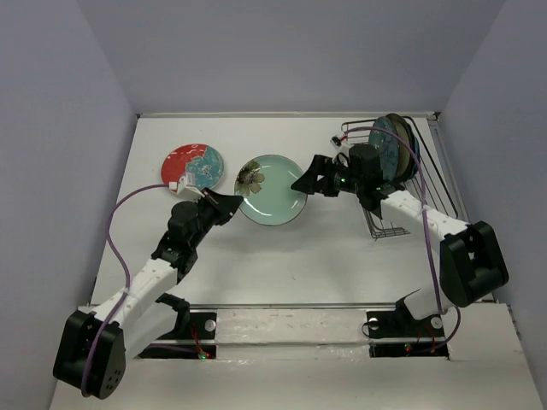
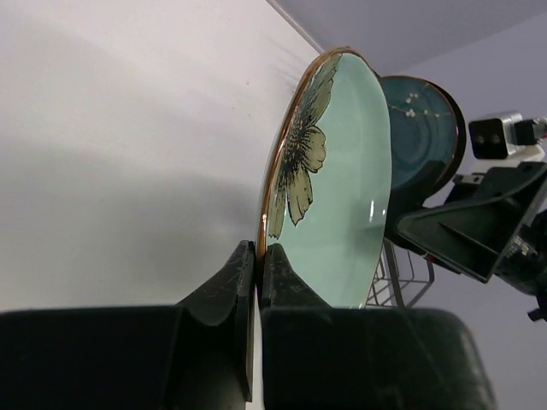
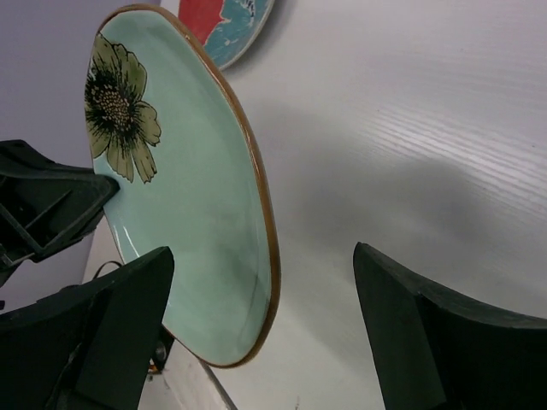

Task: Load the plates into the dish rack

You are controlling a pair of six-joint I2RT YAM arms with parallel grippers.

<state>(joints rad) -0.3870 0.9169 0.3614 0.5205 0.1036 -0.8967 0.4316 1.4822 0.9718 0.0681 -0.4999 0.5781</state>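
My left end effector [image 2: 256, 256] pinches the brown rim of the glossy mint plate [image 2: 342, 171], tilted above the white worktop [image 1: 342, 256]. My right end effector [image 3: 261, 256] gapes wide around its opposite rim, gripping nothing. A dark teal plate [image 1: 389, 152] stands on edge in the wire dish rack [image 1: 386, 229]. The red-and-blue plate [image 1: 195, 166] lies flat.

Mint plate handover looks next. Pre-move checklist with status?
1. Left gripper shut on the mint plate rim: ok.
2. Right gripper open: ok.
3. Rim between the right gripper's jaws: lined up in the right wrist view, but cannot tell how deep.
4. Free slot in the dish rack: cannot tell, the right arm hides it.
5. Red-and-blue plate out of the way: ok, it lies flat, apart to the left.
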